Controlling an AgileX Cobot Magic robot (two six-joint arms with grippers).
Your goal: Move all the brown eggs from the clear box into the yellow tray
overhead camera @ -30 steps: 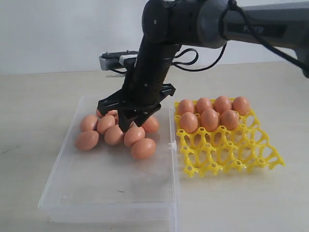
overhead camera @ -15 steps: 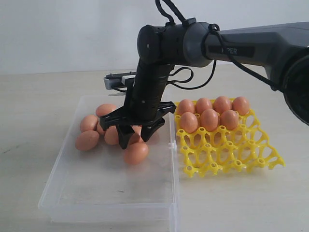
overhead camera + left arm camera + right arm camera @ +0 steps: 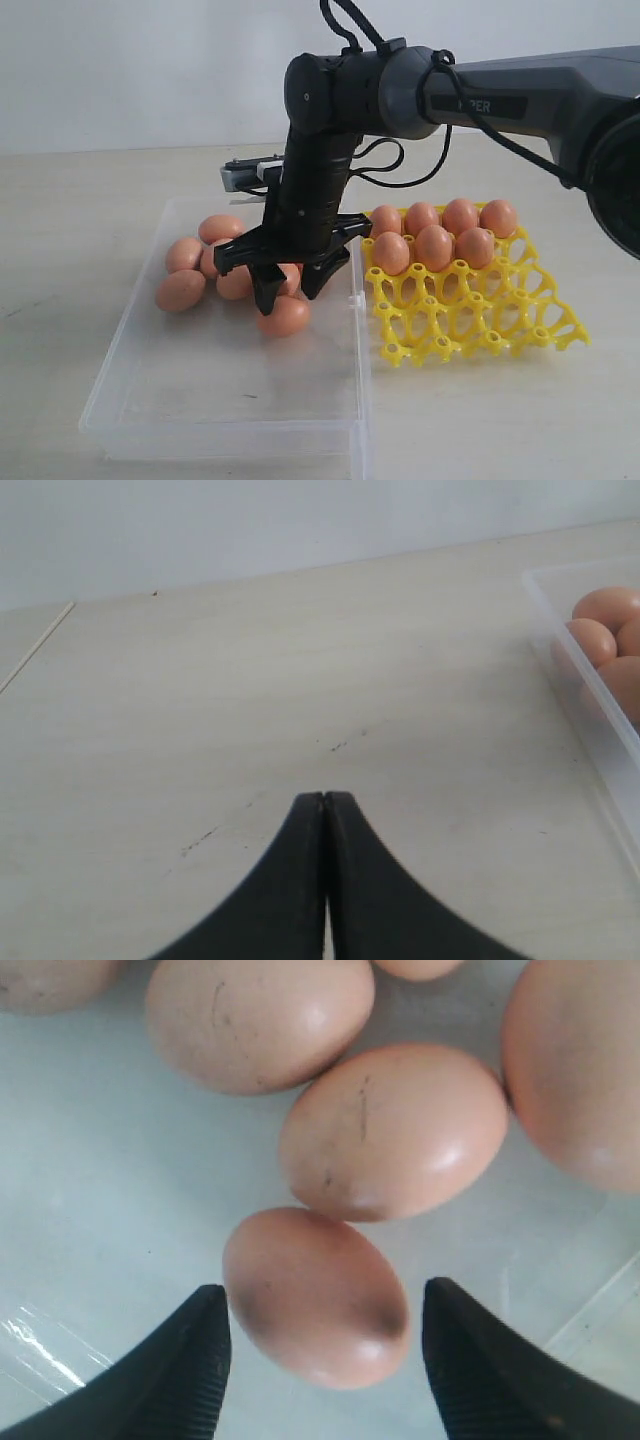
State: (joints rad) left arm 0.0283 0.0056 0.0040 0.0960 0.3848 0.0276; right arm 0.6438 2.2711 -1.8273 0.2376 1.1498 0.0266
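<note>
Several brown eggs [image 3: 181,290] lie bunched at the far end of the clear box [image 3: 220,425]. One egg [image 3: 283,316] sits apart, nearest the camera. My right gripper [image 3: 288,296] is down in the box, open, its fingertips on either side of that egg [image 3: 315,1295] without touching it. More eggs [image 3: 395,1130] lie just beyond it. The yellow tray [image 3: 470,312] stands right of the box, with several eggs [image 3: 434,247] in its two far rows. My left gripper [image 3: 325,798] is shut on nothing, over bare table beside the box [image 3: 585,680].
The right arm's dark link [image 3: 330,160] rises above the box's far right corner, with a cable looped behind it. The box's near half holds no eggs. The tray's near rows of cups [image 3: 440,345] stand unfilled. Beige table [image 3: 80,200] surrounds both.
My right gripper has come down from above the egg cluster and spread its jaws wider around the front egg. That egg has shifted slightly left.
</note>
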